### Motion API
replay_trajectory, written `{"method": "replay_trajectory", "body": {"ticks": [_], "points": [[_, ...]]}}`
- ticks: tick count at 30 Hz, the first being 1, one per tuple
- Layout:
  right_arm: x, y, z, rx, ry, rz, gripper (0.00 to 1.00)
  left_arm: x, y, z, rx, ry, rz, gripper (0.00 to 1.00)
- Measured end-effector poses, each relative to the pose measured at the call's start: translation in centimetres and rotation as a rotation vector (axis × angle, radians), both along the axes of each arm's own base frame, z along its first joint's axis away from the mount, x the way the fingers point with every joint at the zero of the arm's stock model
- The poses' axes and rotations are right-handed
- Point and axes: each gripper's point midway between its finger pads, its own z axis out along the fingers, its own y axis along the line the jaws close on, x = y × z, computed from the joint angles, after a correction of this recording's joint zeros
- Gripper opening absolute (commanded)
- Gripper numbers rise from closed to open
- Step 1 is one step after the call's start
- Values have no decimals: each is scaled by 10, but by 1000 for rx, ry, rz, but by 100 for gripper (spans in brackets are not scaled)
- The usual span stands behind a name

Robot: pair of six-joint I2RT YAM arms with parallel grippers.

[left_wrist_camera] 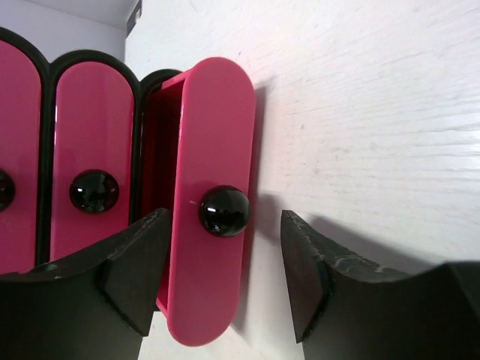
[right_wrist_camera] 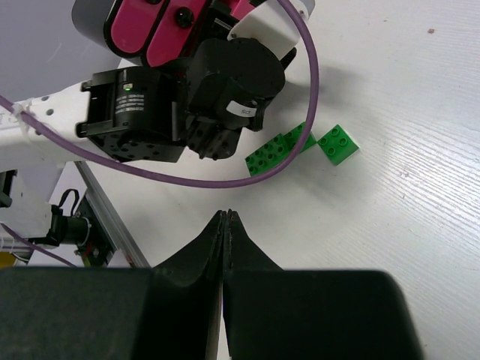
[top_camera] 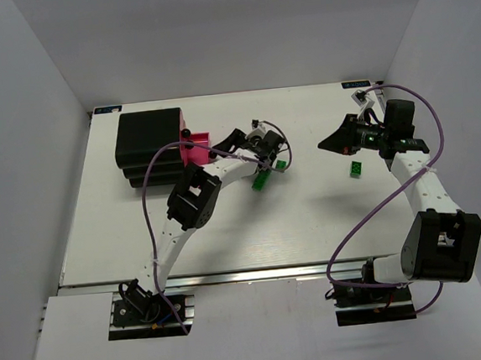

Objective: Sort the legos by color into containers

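Between the left gripper's parted jaws sits an ajar pink drawer's knob, untouched. Jaws of the right gripper are pressed together, empty; green legos beyond them lie loose on the worktop, none visibly sorted.

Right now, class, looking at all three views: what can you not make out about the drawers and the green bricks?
- Inside of the open drawer: in the left wrist view its own pink front blocks it; in the top view it is too small to show any contents.
- Leftmost drawer: left wrist view, cut off by the left edge.
- Middle green brick: right wrist view, partly behind the purple cable.
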Motion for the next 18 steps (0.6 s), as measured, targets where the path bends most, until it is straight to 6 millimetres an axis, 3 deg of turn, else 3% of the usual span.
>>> {"method": "replay_trajectory", "body": {"ticks": [4,5,8,10,12,13,15,16,17,18], "points": [[-1,0,0,-1,-3,6,0,-2,-18,13,-77,4,-46,71],[-1,0,-1,-4,-7,9,21,-3,-24,18,-105,6,-63,70],[-2,1,-3,-10,-14,27,57,-8,-47,34,-217,18,-122,60],[-3,1,-5,-23,-30,39,67,-15,-62,46,-317,45,-171,45],[-2,0,-5,-36,-49,47,67,-27,-79,58,-450,85,-244,34],[-2,0,-6,-43,-54,48,66,-37,-84,64,-508,111,-278,28],[-1,-2,-7,-56,-69,49,57,-59,-88,76,-625,165,-341,28],[-1,-2,-7,-62,-74,46,27,-69,-89,82,-691,184,-375,32],[0,-3,-7,-71,-84,45,9,-80,-91,87,-751,213,-411,52],[1,-4,-7,-77,-89,44,0,-90,-94,91,-811,243,-450,62]]}}
